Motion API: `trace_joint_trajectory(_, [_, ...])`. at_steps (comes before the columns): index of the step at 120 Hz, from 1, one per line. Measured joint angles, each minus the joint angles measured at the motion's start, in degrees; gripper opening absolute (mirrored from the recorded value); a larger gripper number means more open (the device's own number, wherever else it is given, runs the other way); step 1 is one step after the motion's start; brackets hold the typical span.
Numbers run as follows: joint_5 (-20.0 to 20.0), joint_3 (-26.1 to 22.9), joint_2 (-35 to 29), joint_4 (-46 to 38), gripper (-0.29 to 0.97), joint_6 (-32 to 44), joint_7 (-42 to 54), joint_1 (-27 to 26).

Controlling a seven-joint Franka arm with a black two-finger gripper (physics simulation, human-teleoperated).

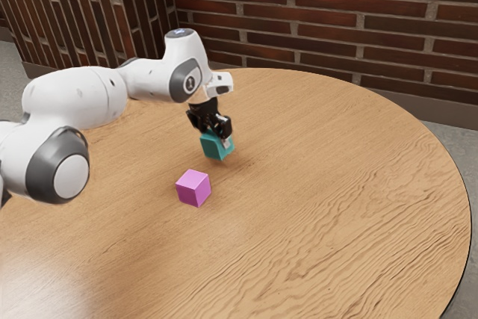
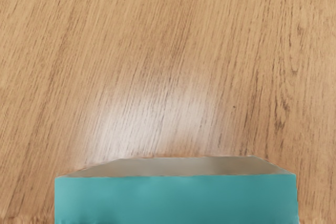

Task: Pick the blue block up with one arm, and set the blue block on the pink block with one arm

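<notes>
Your biggest thing is the round wooden table [image 1: 358, 207]. Its far edge curves just in front of a brick wall [image 1: 336, 13], and its near edge runs out of the exterior view at the bottom. In the wrist view you look straight down on bare wood grain [image 2: 157, 66] with a pale sheen across it.

Next is your white Franka arm [image 1: 89, 98]. It comes in over the table's edge at the exterior view's left and bends down toward the table's middle.

The black gripper [image 1: 218, 140] hangs from the arm, pointing down at the wood. You can see its fingers part-way closed, one on each side of the blue block [image 1: 216, 147], clamping it between them.

The blue block renders more teal than blue. It sits tilted in the fingers over the middle of the table and looks raised off the wood, though you cannot judge the gap beneath it. In the wrist view it is the teal slab [image 2: 176, 200] directly under your hand.

The pink block [image 1: 193, 187] rests flat on the table. It is near the blue block but apart from it, a little closer to the near edge and to the exterior view's left, and nothing touches it.
</notes>
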Motion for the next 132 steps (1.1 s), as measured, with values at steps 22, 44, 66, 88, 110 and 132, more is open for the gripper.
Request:
trace_joint_trajectory(22, [3.3, 0.9, -7.4, -7.5, 0.26, -1.0, -1.4, -0.6])
trace_joint_trajectory(44, [10.2, 0.9, -9.4, -8.3, 0.25, -4.4, -4.5, -1.8])
trace_joint_trajectory(66, [13.5, 1.5, -16.3, -16.4, 0.25, -5.5, -8.4, -4.2])
trace_joint_trajectory(88, [14.6, 1.9, -19.4, -22.9, 0.24, -3.2, -12.7, -4.7])
trace_joint_trajectory(110, [15.6, 1.8, -21.5, -26.7, 0.24, -0.2, -16.6, -5.4])
trace_joint_trajectory(132, [15.9, 1.7, -22.1, -28.8, 0.24, 2.9, -19.4, -6.2])
